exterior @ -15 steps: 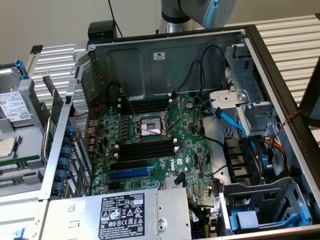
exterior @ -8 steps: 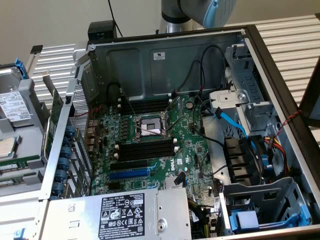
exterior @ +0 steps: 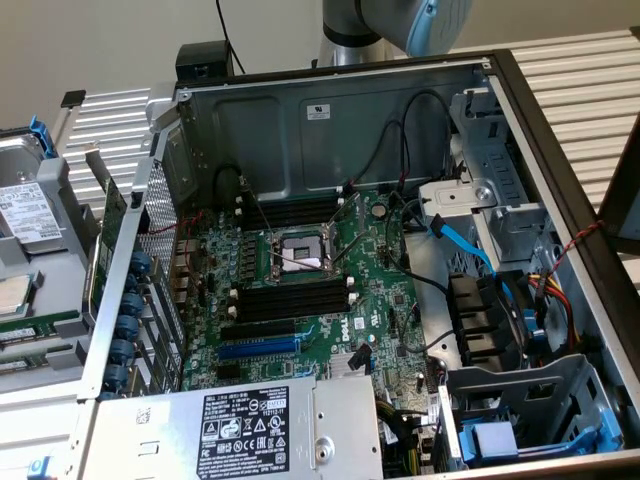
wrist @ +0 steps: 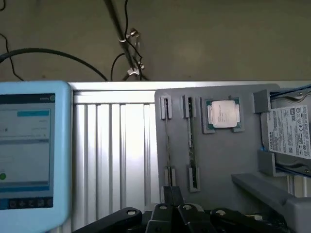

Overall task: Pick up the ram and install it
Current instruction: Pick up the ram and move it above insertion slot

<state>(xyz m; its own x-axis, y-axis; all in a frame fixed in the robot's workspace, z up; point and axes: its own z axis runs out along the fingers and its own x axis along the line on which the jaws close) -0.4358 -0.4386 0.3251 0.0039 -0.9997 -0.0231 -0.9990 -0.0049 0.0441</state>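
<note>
The ram (wrist: 191, 141) stands on edge as a thin greenish strip, held between clips on a grey holder tray (wrist: 218, 160). A second thin strip (wrist: 167, 141) stands in the clips beside it. My gripper (wrist: 173, 193) hangs above the near end of these strips with its black fingers shut together and nothing between them. In the exterior view the open computer case holds the green motherboard, whose black memory slots (exterior: 290, 300) lie below the processor socket (exterior: 298, 255). More black slots (exterior: 290, 210) lie above the socket.
A processor chip (wrist: 223, 114) and a hard drive (wrist: 290, 132) sit on the same tray. A blue-framed teach pendant (wrist: 31, 150) lies beside it. In the case are a long blue slot (exterior: 258, 348), loose cables (exterior: 460, 245), a power supply (exterior: 250, 430) and drive cages (exterior: 520, 410). The arm (exterior: 400, 25) rises behind the case.
</note>
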